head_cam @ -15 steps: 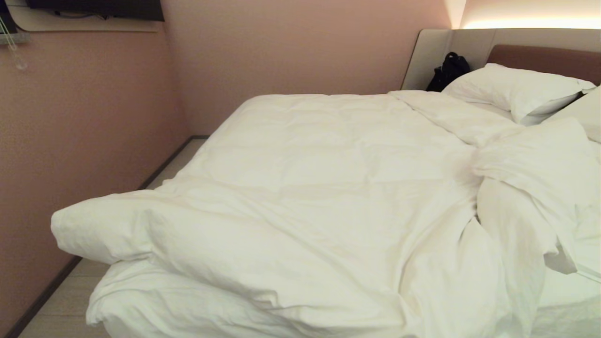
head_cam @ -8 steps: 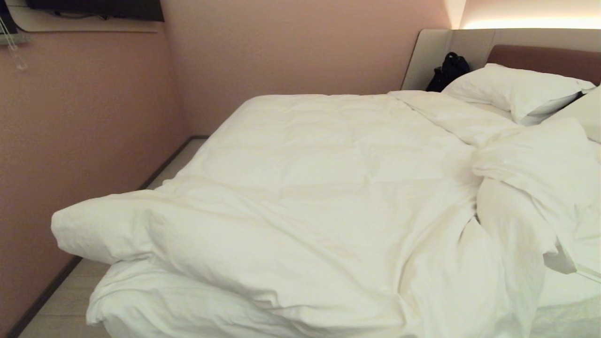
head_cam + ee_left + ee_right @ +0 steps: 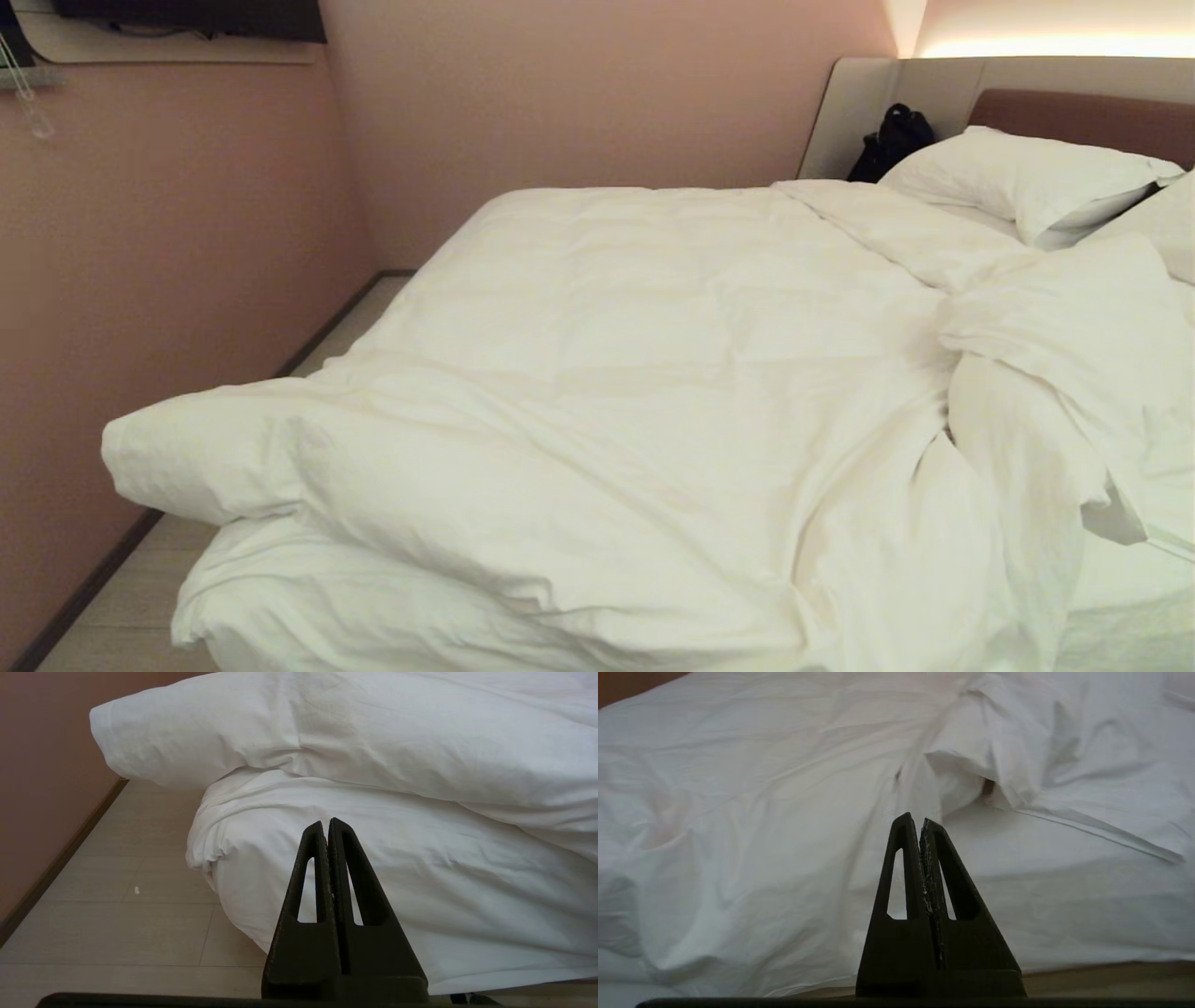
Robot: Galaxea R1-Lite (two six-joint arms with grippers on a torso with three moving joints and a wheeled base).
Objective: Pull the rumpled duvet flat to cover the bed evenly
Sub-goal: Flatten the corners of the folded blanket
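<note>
Across the bed point(image 3: 233, 607), filling most of the head view, lies the duvet point(image 3: 635, 373): white, puffy, smooth over the middle, and rumpled toward the headboard. One bulged corner point(image 3: 177, 457) overhangs the bed's foot corner on the wall side, above the floor point(image 3: 121, 597). Nearer the headboard point(image 3: 1083, 117), the duvet is bunched into a folded-back heap point(image 3: 1074, 336), and a flap point(image 3: 1120, 523) exposes the sheeted mattress point(image 3: 1130, 588) below.

Two white pillows sit against the headboard: one point(image 3: 1027, 177) fully seen, a second point(image 3: 1167, 224) cut by the frame edge. A black bag point(image 3: 892, 140) stands at the headboard's wall end, just beside the first pillow; its contents cannot be seen.

Left gripper point(image 3: 327, 823): outside the head view; the wrist view shows it off the bed's foot corner, below the overhanging duvet corner, fingers together, holding nothing.

Right gripper point(image 3: 920, 821): also outside the head view, facing the bed's side at the folded-back flap, fingers together, empty.
</note>
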